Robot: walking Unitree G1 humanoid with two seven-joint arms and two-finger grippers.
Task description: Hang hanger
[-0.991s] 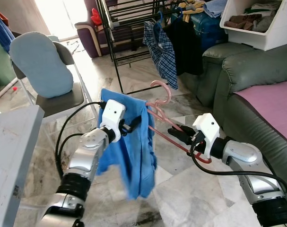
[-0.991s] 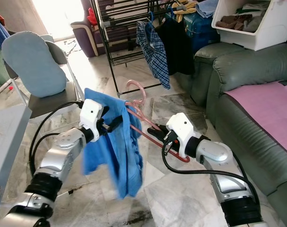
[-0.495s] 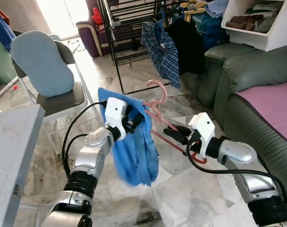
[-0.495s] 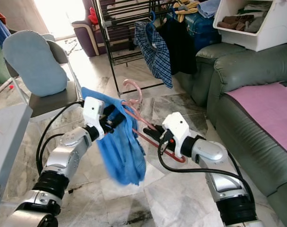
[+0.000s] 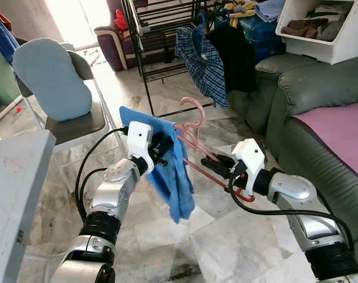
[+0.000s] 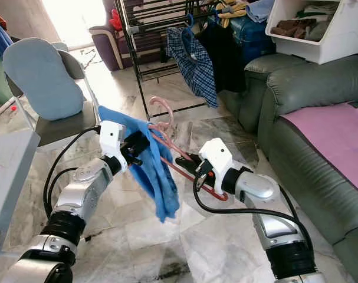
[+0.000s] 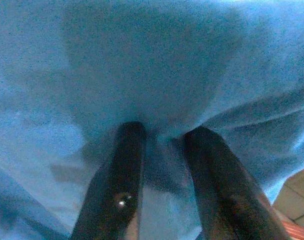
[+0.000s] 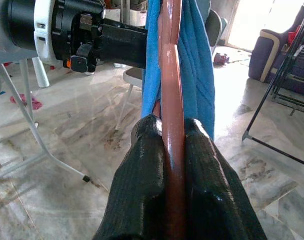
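Since a second ago, both arms have stayed nearly in place, and the cloth has been drawn in so that it hangs narrower and shorter than before.

Nearest the rack's near side, the right gripper is seen with its fingers clamped together on the upper bar of the hanger. The hanger is held in the air short of the rack, its hook uppermost and pointing toward it, not yet on any rail. The blue cloth is draped over the hanger's left end and hangs down from it. The left gripper is pressed into the cloth from the left; its fingers are slightly apart with folds of cloth bunched between them.

Left of the rack, a chair with a pale blue cushion stands. On the rack's right end a checked shirt and a dark garment hang. Right of the rack, a green sofa is seen.
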